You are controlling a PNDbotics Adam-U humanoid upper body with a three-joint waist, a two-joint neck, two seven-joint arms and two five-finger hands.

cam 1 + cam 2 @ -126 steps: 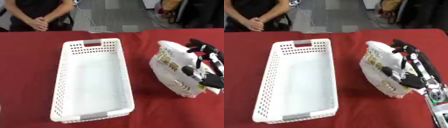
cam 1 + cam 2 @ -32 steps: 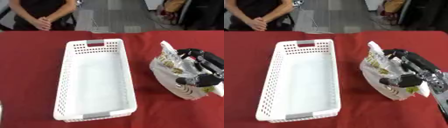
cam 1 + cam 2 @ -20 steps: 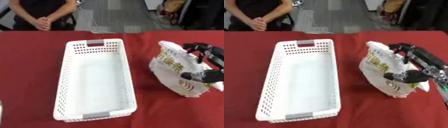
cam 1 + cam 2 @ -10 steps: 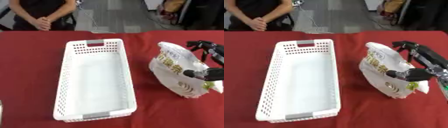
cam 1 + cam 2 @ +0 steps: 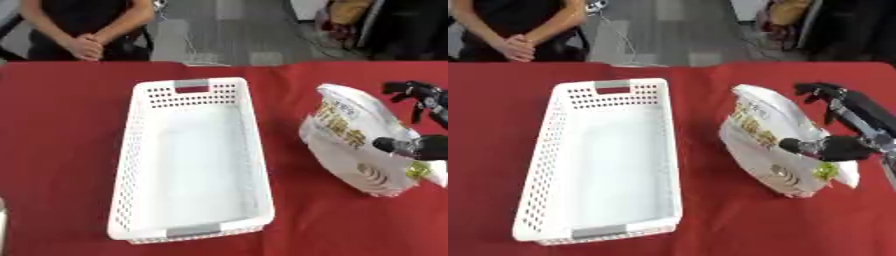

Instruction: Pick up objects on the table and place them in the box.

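Right eye view gives us the clearest look at our right hand (image 5: 842, 131), which comes in from the right side and sits against the right flank of a white snack bag (image 5: 776, 145) printed with yellow and green. Our thumb presses the bag's front face at its lower right while the fingers (image 5: 820, 92) hang spread above its upper right edge, so the bag is not pinched between them. The bag stands tilted on the red table (image 5: 500, 100), its lower end apparently touching the cloth, just to the right of the white perforated box (image 5: 605, 160) and apart from it. Nothing lies inside the box, which runs lengthwise away from us, a grey handle at each short end. Our left hand shows in neither view.
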